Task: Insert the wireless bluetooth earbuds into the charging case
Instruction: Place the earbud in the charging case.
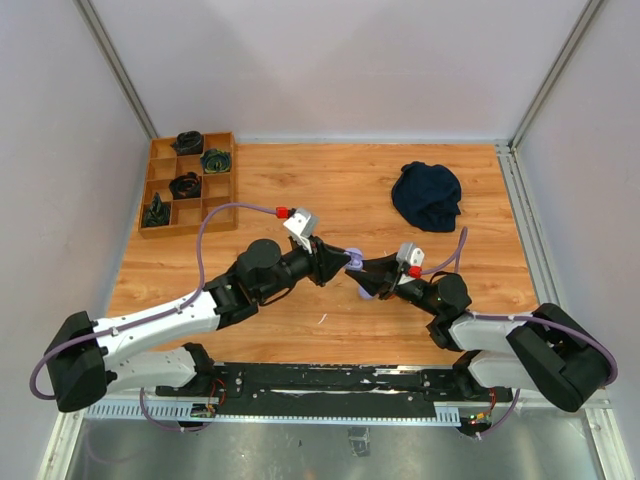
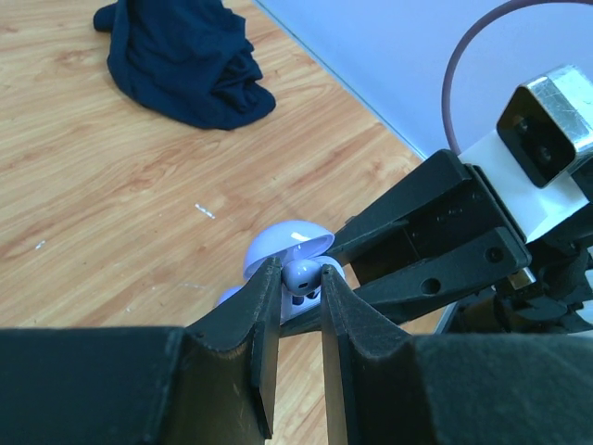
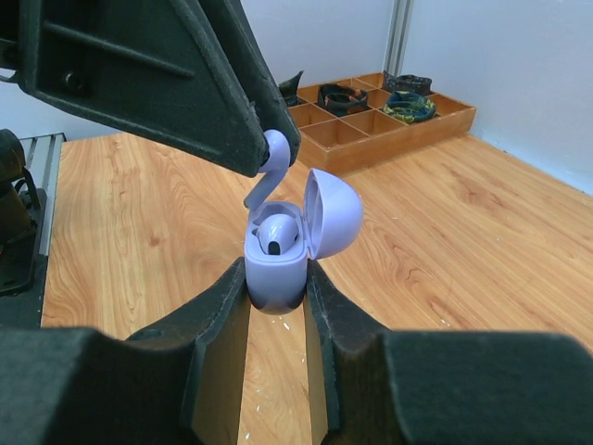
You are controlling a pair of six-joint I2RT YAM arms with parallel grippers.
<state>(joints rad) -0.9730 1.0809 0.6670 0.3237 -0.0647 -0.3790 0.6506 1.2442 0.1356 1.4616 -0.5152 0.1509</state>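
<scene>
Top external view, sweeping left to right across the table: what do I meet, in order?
Wooden divided tray → left pincer → right pincer → dark blue cloth.

no text, label, brand, number or sign can be read in any of the views.
</scene>
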